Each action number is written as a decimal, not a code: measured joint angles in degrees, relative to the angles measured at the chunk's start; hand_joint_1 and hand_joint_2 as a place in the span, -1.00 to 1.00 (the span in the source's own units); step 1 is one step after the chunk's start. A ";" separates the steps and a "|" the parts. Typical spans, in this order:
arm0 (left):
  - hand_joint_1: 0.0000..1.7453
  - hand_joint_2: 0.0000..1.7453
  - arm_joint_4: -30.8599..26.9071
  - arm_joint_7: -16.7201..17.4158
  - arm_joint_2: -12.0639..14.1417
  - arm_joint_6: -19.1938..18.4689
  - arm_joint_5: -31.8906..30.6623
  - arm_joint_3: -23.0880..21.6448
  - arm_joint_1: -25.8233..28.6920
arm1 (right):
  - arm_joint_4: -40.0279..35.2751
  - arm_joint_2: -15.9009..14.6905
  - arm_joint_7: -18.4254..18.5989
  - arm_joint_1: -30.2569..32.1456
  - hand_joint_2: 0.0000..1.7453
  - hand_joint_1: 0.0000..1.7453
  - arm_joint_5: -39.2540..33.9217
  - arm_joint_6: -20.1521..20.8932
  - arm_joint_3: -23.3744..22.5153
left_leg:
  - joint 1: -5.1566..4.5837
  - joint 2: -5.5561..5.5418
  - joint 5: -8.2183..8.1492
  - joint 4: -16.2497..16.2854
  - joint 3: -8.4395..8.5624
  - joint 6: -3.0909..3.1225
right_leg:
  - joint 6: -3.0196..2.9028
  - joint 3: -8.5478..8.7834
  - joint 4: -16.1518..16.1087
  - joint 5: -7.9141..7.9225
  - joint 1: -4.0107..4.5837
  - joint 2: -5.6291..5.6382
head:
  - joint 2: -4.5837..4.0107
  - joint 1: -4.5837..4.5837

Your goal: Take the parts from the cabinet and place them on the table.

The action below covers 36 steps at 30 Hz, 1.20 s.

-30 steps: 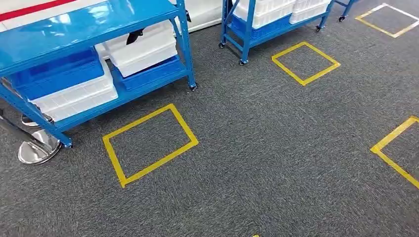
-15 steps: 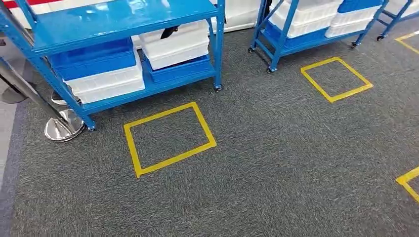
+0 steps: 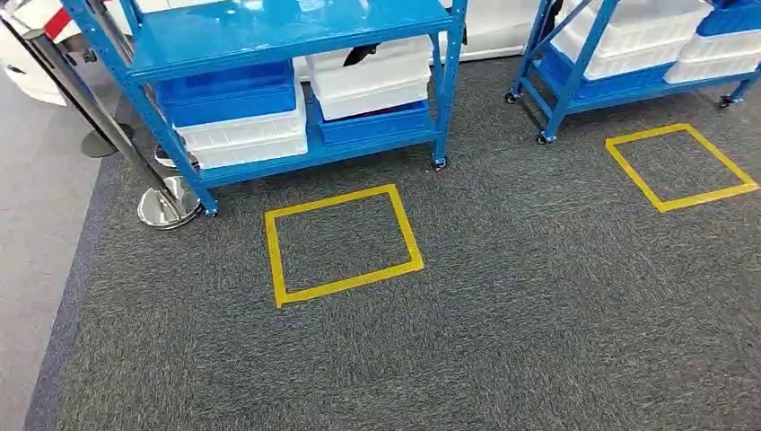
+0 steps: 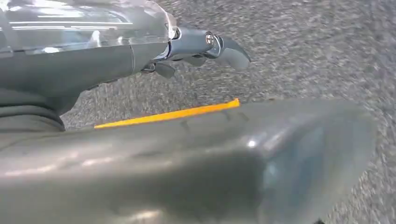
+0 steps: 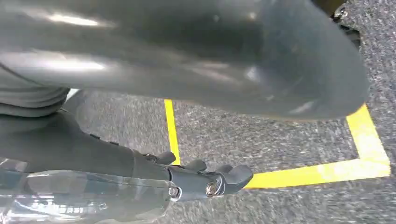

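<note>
The blue shelf cabinet (image 3: 269, 36) stands at the upper left of the head view. Its lower shelf carries stacked white bins (image 3: 372, 81) and blue bins (image 3: 229, 90). A dark part (image 3: 363, 54) sticks out over the rim of the right white bin. In the left wrist view my left hand (image 4: 198, 46) hangs above the grey carpet, fingers stretched out and holding nothing. The right wrist view shows my right hand (image 5: 201, 179) the same way, over a yellow tape line.
A yellow tape square (image 3: 341, 242) lies on the carpet in front of the cabinet, another (image 3: 682, 166) at the right. A second blue cabinet (image 3: 574, 90) with bins stands at the upper right. A chrome barrier post base (image 3: 166, 206) sits by the cabinet's left leg.
The camera has moved: the whole scene has shifted right, so the cabinet and its tape square sit nearer the picture's middle. Nothing on the shelves has moved.
</note>
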 joint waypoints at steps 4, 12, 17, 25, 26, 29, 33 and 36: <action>-1.00 -1.00 0.00 -0.02 0.04 -0.02 0.00 0.00 -0.33 | 0.00 0.00 0.00 -0.06 -1.00 -1.00 0.00 0.00 0.00 | -1.05 3.50 3.01 -10.51 5.10 1.73 | 1.10 0.77 -0.09 -0.50 0.10 -1.84 | 0.00 -0.02; -1.00 -1.00 0.00 -0.72 -0.13 -0.70 0.04 0.00 -0.32 | -0.02 -0.09 0.02 -0.28 -1.00 -1.00 0.52 0.07 -0.02 | -0.45 -1.48 3.71 -12.72 6.18 3.86 | 2.66 -6.43 15.61 -8.58 -0.11 3.86 | 0.00 0.46; -1.00 -1.00 0.00 -1.22 -0.31 -1.20 0.07 0.00 0.13 | -0.04 -0.15 0.39 -0.07 -1.00 -1.00 -0.11 -0.15 -0.59 | -0.42 -3.17 2.64 -12.18 7.41 3.52 | 2.51 -4.37 8.46 -0.98 -0.12 3.93 | 0.00 0.48; -1.00 -1.00 0.00 -1.44 -0.33 -1.05 0.11 0.00 -0.05 | -0.28 -0.17 0.77 0.01 -1.00 -1.00 -0.48 -0.46 -1.60 | -0.67 -1.42 -0.73 -8.36 7.55 0.91 | 0.01 0.79 -0.24 -0.59 -0.25 4.25 | 0.00 0.22; -1.00 -1.00 0.00 -1.44 -0.39 -1.05 0.11 0.00 -0.11 | -0.31 -0.17 0.79 0.16 -1.00 -1.00 -0.48 -0.48 -1.81 | -0.47 -0.83 -2.22 -3.89 4.85 0.53 | -0.24 1.41 -0.28 -1.12 -0.24 3.85 | 0.00 0.11; -1.00 -1.00 0.00 -1.42 -0.50 -1.03 0.11 0.00 0.08 | -0.31 -0.17 0.83 0.36 -1.00 -1.00 -0.48 -0.59 -2.21 | -0.20 -0.36 -4.46 8.64 -4.56 0.08 | -0.21 3.58 -0.30 -3.20 -0.24 3.45 | 0.00 0.11; -1.00 -1.00 0.00 -1.42 -0.48 -0.98 0.11 0.00 0.67 | -0.31 -0.17 0.85 0.46 -1.00 -1.00 -0.44 -0.61 -2.73 | -0.49 -0.22 9.75 -4.97 -3.68 1.47 | 0.18 9.02 -1.45 -6.61 -0.18 3.23 | 0.00 0.13; -1.00 -1.00 0.07 -1.27 -0.42 -0.94 0.13 -0.02 0.83 | -0.33 -0.15 0.72 0.49 -1.00 -1.00 -0.22 -0.46 -2.86 | -1.71 0.33 8.08 -7.19 -1.60 3.04 | 1.59 10.95 -3.04 -7.93 -0.46 3.12 | 0.00 0.17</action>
